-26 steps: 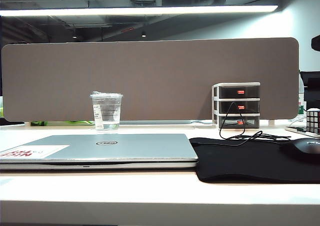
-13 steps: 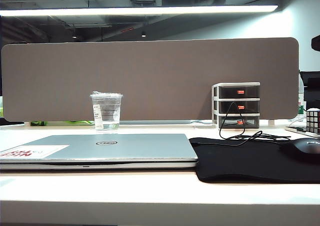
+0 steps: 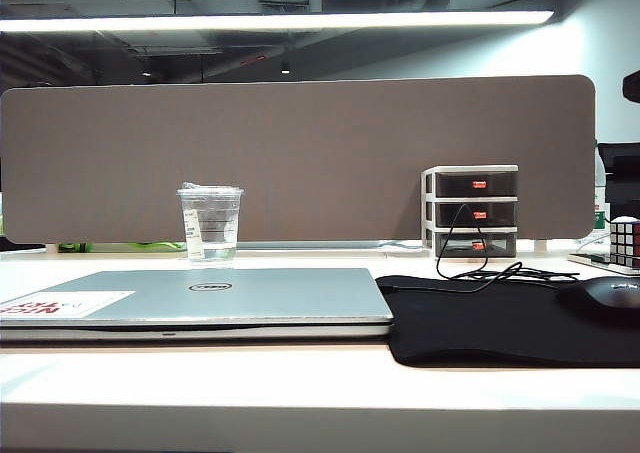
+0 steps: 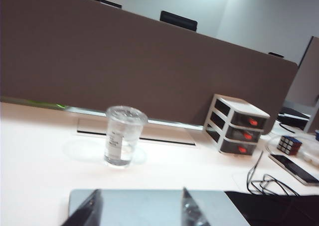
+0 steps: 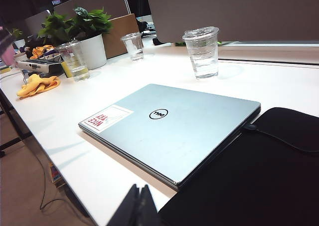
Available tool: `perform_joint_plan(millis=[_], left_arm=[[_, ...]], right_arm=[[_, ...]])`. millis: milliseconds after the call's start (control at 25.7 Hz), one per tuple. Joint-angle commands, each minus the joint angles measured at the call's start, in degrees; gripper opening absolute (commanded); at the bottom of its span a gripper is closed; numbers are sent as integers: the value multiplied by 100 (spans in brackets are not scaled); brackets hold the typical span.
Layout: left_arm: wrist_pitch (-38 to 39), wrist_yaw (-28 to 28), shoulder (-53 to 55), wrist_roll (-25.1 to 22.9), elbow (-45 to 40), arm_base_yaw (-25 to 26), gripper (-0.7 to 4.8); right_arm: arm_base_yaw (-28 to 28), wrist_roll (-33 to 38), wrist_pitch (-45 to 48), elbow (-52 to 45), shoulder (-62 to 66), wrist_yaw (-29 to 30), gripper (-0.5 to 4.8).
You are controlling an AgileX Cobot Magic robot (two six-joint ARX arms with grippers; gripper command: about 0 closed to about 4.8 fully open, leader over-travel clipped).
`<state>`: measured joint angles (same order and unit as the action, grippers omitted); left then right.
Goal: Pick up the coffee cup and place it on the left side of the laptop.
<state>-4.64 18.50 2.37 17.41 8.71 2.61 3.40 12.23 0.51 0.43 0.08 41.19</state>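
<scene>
Left end effector (image 4: 137,211) hangs parted and empty over the thin silver laptop (image 4: 149,206). Right end effector (image 5: 138,206) is pinched closed near the laptop's front edge. Behind the laptop, the small clear plastic coffee cup (image 4: 123,142) stands upright on the white table (image 4: 45,156).

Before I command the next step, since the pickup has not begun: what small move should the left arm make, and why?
Probably ease the left tool forward over the closed laptop toward the coffee cup. Its fingers stand apart with nothing between them, and the cup stands upright and untouched on the table beyond the laptop's far edge. The right tool looks shut, low near the laptop's front corner.
</scene>
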Motion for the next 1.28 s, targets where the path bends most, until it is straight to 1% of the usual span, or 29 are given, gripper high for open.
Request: perform_joint_plan(millis=[39,156,194,233,350,389,428,545,583,622,661,778,817,856,1011,1167,1206,1245,1284], left_arm=[[-57,-92,313,-50,262,-2,192],[-151,-90,802,9,551,-2,192],[-238,-87,1152,-7,723,-2,192],[-452,-72,1585,-7,887,-2,192],[-1095,-37,2205,-109,994,-2,194],[-1390,-37,2444,-170,1005,-2,206],[-1652,-37,2640,-249,1005,-2,232],[-2337,-50,3259,-409,1014,0,356],[-2677,-63,3663,-555,1016,2,426],[-2955,-94,4037,-754,1016,2,469],[-3130,-92,4273,-918,1016,2,479],[-3639,-90,4946,-1274,1016,2,479],[-4041,-90,5425,-1495,1019,4,479],[-4225,-85,5639,-1561,1025,4,479],[-4760,-72,6592,-1593,1180,4,479],[-4953,-68,7333,-1556,1429,0,479],[-4948,-83,7377,-1307,1453,-7,479],[-4959,-173,7377,-1290,1464,-7,479],[-4988,-273,7377,-1412,1471,-7,475]], right_arm=[[2,0,57,-31,-11,31,-1],[4,0,57,-28,-11,33,-1],[7,0,57,-31,-11,33,-1],[7,0,57,-31,-11,31,-1],[7,0,59,-31,-11,31,-1],[7,-2,57,-31,-11,33,-1],[7,-2,57,-31,-11,31,-1],[7,0,59,-31,-11,28,-1],[7,-2,59,-31,-11,28,-1],[7,-7,59,-31,-11,26,-1],[4,-31,59,-31,-11,24,-1],[4,-48,59,-31,-11,-59,-1],[4,-48,59,-31,-11,-57,-1],[4,-48,57,-31,-11,-57,-1],[4,-48,59,-31,-11,-55,-1],[4,-46,59,-28,-11,-55,-1],[7,-46,59,-31,-11,-57,-1],[4,-46,59,-28,-11,-55,-1],[2,-46,59,-28,-11,-52,-1]])
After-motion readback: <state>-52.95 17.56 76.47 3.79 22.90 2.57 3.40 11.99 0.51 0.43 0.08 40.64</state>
